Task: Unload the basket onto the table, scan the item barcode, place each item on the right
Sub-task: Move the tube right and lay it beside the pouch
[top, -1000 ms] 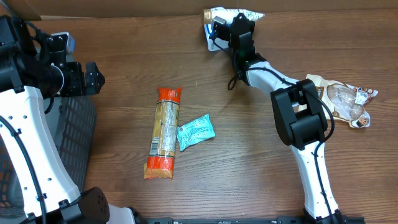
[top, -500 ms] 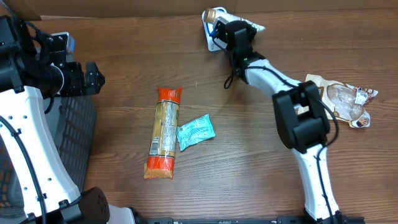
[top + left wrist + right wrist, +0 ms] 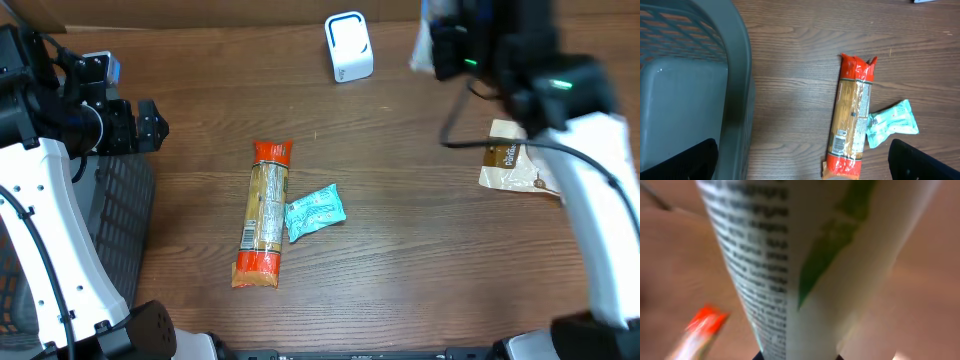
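Right gripper, clamped on a white-and-green printed packet, hangs near the white scanner; left gripper gapes wide beside the gray basket.

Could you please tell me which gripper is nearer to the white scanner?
Right. The right gripper, holding a packet, is just right of the scanner in the overhead view; the left gripper is far off, by the basket.
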You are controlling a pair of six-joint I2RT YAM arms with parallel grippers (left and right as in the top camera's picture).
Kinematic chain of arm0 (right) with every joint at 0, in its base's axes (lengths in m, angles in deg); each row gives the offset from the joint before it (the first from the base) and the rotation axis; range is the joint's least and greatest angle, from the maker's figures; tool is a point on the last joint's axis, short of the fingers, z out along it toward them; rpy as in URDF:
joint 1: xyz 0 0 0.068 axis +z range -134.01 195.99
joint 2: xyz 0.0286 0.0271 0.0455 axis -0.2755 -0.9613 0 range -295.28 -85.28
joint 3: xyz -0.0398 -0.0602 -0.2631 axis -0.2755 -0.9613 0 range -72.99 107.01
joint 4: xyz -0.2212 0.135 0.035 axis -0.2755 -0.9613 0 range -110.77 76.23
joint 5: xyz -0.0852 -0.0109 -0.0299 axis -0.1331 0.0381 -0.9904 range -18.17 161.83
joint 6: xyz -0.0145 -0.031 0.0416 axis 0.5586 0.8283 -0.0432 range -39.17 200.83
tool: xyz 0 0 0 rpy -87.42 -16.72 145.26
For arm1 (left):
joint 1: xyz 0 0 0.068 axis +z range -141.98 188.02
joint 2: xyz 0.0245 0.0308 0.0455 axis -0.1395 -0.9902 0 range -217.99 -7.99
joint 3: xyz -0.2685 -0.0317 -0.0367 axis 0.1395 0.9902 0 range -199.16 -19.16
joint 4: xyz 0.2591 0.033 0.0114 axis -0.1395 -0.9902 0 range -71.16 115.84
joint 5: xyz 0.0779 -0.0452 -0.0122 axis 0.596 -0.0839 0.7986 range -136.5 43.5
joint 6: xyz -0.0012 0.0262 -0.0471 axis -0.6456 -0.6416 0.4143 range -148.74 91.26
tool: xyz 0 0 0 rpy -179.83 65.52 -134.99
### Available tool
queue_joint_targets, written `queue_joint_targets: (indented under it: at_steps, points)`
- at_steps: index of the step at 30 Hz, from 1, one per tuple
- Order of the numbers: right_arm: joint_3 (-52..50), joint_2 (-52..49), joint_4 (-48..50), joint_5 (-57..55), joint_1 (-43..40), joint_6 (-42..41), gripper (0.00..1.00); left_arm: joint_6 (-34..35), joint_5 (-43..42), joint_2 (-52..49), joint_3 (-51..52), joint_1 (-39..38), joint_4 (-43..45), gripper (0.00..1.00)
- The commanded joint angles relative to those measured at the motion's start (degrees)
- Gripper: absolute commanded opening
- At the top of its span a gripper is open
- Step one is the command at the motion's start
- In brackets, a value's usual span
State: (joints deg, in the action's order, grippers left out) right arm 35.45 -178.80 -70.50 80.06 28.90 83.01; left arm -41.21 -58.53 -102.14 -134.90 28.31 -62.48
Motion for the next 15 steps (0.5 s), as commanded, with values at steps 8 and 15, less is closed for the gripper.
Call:
queue_joint_targets:
  at_steps: [8, 15]
  points:
    - [-12.59, -2.10, -7.32, 17.22, -16.85, -9.01, 0.04, -1.27, -0.94, -0.26, 0.15, -0.07, 0.09, 0.99]
    - [-32.70, -2.08, 9.79, 17.16, -27.78, -23.02, 0.04, -1.27, -0.94, -0.26, 0.17, -0.07, 0.09, 1.00]
